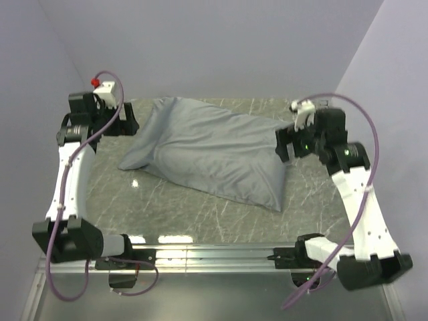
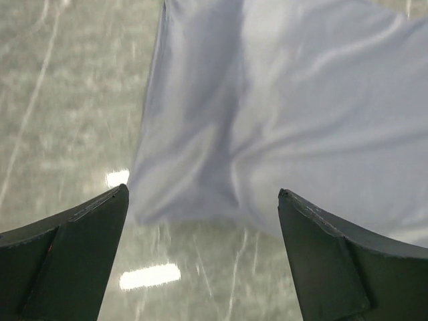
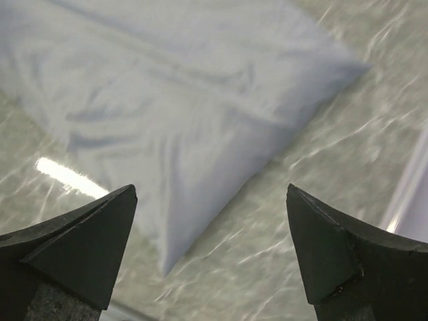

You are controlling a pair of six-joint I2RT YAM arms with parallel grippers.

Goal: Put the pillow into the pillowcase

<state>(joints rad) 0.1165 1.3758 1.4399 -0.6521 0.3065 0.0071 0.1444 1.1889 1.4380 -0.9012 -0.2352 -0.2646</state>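
Observation:
The blue-grey pillowcase (image 1: 207, 152) lies full and puffy across the middle of the grey marble table (image 1: 167, 214). The pillow itself is hidden; no cream-white fabric shows. My left gripper (image 1: 124, 120) is open and empty, just left of the pillowcase's upper left end; in the left wrist view its left corner (image 2: 200, 167) lies ahead of the spread fingers (image 2: 321, 254). My right gripper (image 1: 286, 144) is open and empty at the pillowcase's right end; in the right wrist view a pointed corner of the pillowcase (image 3: 194, 174) lies between and beyond the fingers (image 3: 87, 241).
Lilac walls close in the table at the back and both sides. A metal rail (image 1: 214, 253) with the arm bases runs along the near edge. Bare marble shows in front of the pillowcase and at the far right corner.

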